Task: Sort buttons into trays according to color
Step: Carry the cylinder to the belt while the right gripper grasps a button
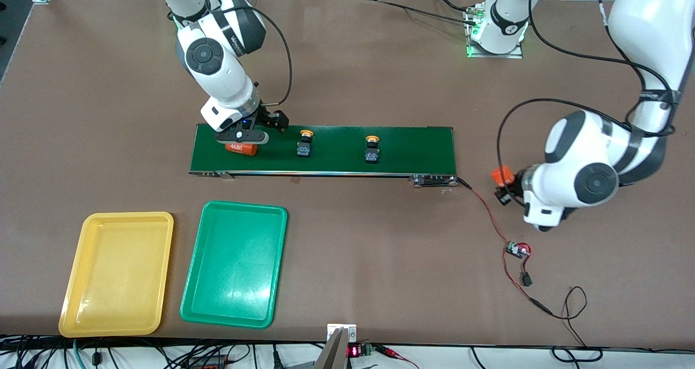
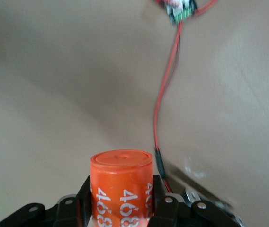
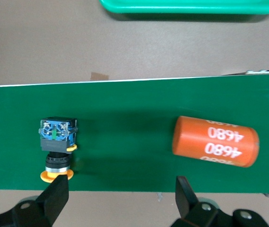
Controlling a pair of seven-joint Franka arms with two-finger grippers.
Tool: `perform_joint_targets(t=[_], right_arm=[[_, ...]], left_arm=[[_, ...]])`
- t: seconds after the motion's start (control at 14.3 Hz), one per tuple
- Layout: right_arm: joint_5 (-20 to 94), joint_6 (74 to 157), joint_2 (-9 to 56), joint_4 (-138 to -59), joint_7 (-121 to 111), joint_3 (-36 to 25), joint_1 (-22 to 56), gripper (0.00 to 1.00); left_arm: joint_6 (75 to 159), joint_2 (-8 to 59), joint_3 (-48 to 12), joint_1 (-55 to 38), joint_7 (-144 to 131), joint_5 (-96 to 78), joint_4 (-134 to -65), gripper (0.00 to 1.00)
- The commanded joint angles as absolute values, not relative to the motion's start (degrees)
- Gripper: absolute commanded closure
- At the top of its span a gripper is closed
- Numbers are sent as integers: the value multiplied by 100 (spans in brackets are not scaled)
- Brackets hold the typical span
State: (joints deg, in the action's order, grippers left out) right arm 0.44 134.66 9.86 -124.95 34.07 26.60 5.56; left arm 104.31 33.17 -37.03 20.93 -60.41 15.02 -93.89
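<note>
Right pincer spread over belt, left pincer pinching orange cylinder; yellow button looks light, rigid — grip blocky base.

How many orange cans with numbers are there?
2. One orange can lies on the green belt under the right hand. The left hand holds the other above the table.
</note>
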Motion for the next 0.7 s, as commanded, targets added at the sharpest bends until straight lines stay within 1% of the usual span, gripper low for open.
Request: perform_joint_targets(t=[0.0,0.21,0.42,0.63], right_arm=[[-88,13605,1247,-12296,3604,2610,694,0],[-333,13772,1467,-12296,3612,2558,703,0],[-378,13790,1582,-12235,3612,2321,948,0],[-387,13781,1705,-12094,3691,2162,1133,0]], left_arm=[[10941,2497,-3621,1839,-6843,1047,-10430,80],[11275,2400,-3621,1478,-8125,888,-10774,77],[11382,2426,-3621,1161,-8945,879,-10863,77],[11671,2478,-3621,941,-9569,817,-10933,77]])
